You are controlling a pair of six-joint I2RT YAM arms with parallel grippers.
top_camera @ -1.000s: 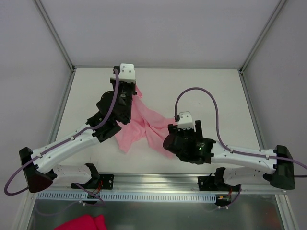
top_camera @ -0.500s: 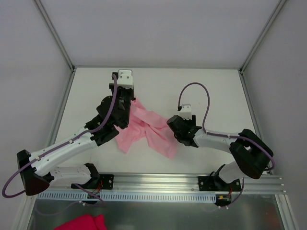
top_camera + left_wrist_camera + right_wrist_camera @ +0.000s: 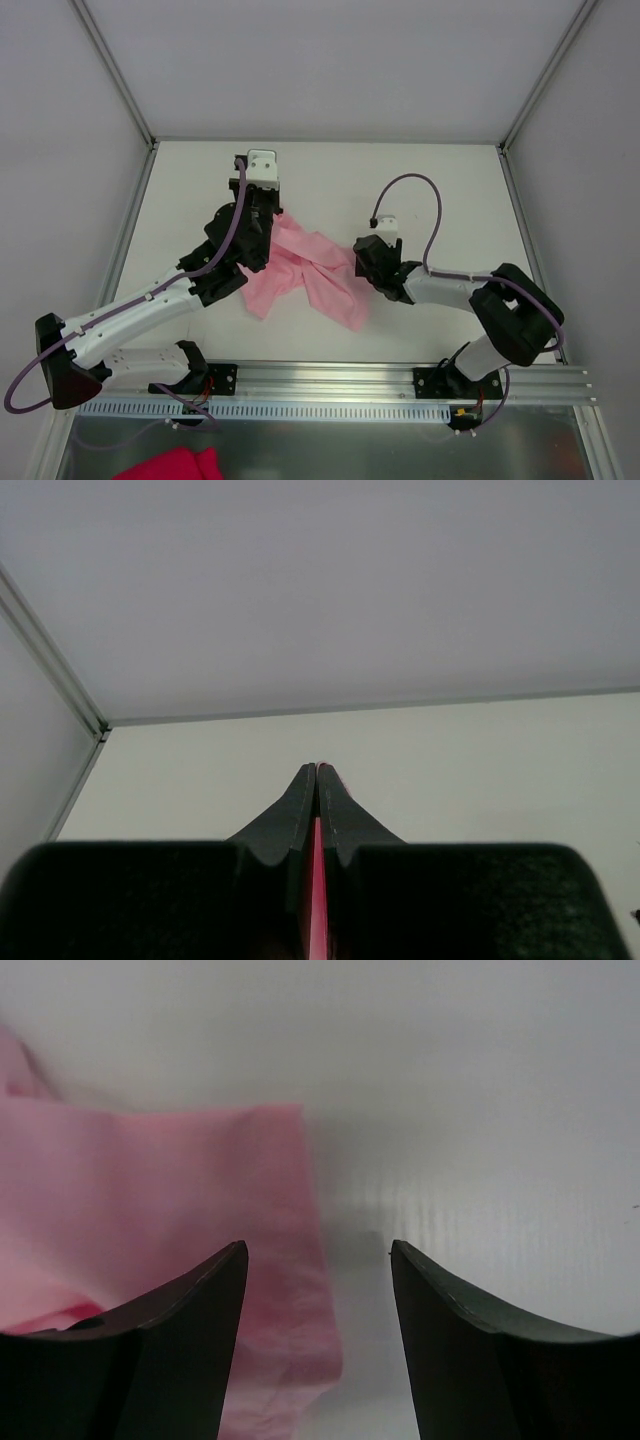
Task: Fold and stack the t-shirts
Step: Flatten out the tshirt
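Observation:
The pale pink t-shirt (image 3: pixel 305 268) lies crumpled in a heap on the white table, between the two arms. My left gripper (image 3: pixel 270 200) is at the heap's far-left corner and is shut on the t-shirt. In the left wrist view a thin pink strip of cloth (image 3: pixel 318 900) shows between the closed jaws of the left gripper (image 3: pixel 317 772). My right gripper (image 3: pixel 358 265) is low at the shirt's right edge and open. In the right wrist view that gripper (image 3: pixel 316 1246) straddles the shirt's edge, with pink fabric (image 3: pixel 150 1180) by its left finger and bare table by its right.
A deep magenta cloth (image 3: pixel 170 465) lies below the table's front rail (image 3: pixel 330 375), at the bottom left. Metal frame posts and pale walls enclose the table on three sides. Bare white tabletop (image 3: pixel 420 180) stretches behind and to the right of the shirt.
My right arm has dropped low and reached toward the shirt's right edge, and its jaws have narrowed somewhat. The left gripper has shifted only slightly, still holding the cloth.

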